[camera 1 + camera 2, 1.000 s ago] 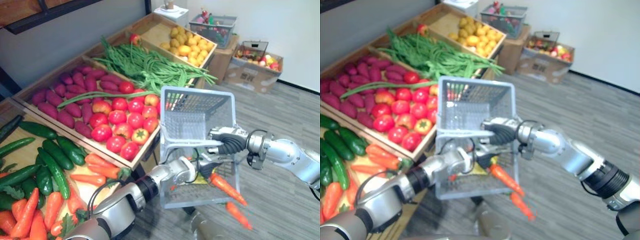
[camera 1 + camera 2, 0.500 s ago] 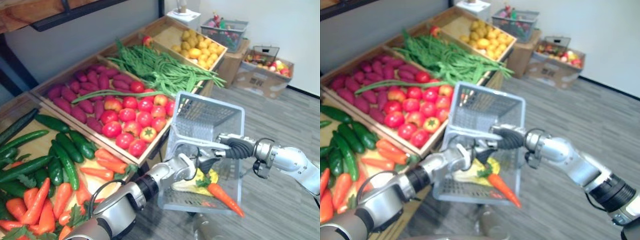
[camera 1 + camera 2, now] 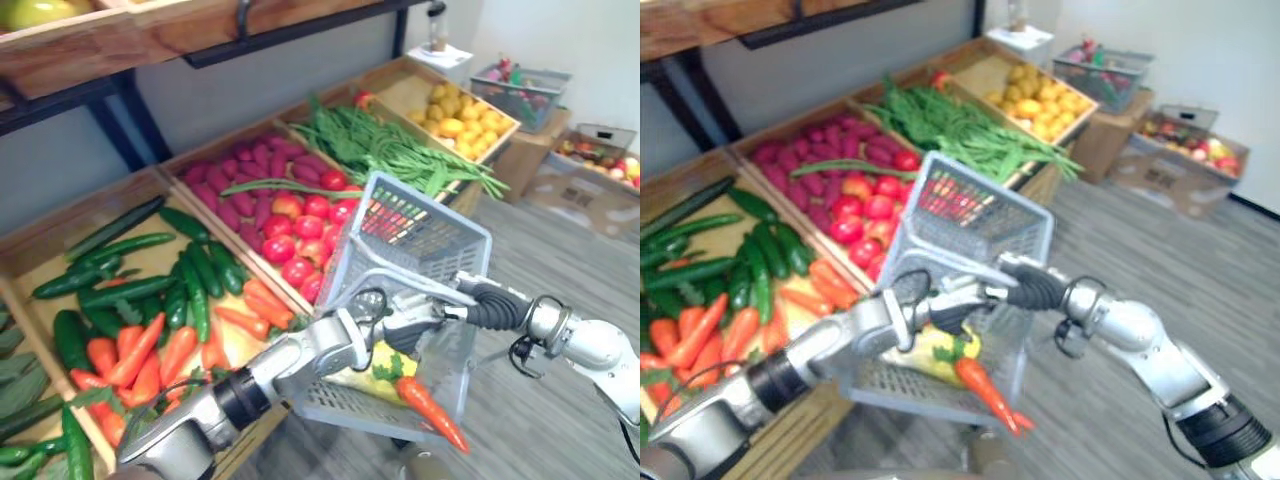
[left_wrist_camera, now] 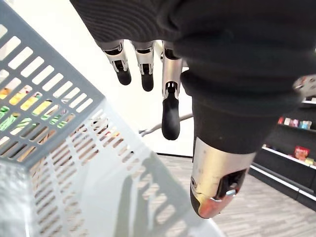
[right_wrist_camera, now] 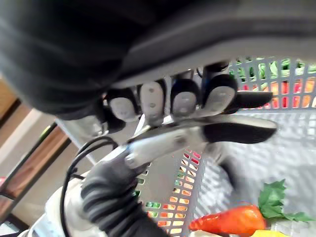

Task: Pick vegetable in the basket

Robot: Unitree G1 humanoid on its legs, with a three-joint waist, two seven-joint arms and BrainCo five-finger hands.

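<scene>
— One carrot (image 3: 425, 405) in?
— Yes, it's lying in the basket (image 3: 430, 207), lower centre. I'm gripping the basket handle with my right hand (image 3: 485, 303); my left hand (image 4: 170, 111) is hanging open above, holding nothing.
</scene>
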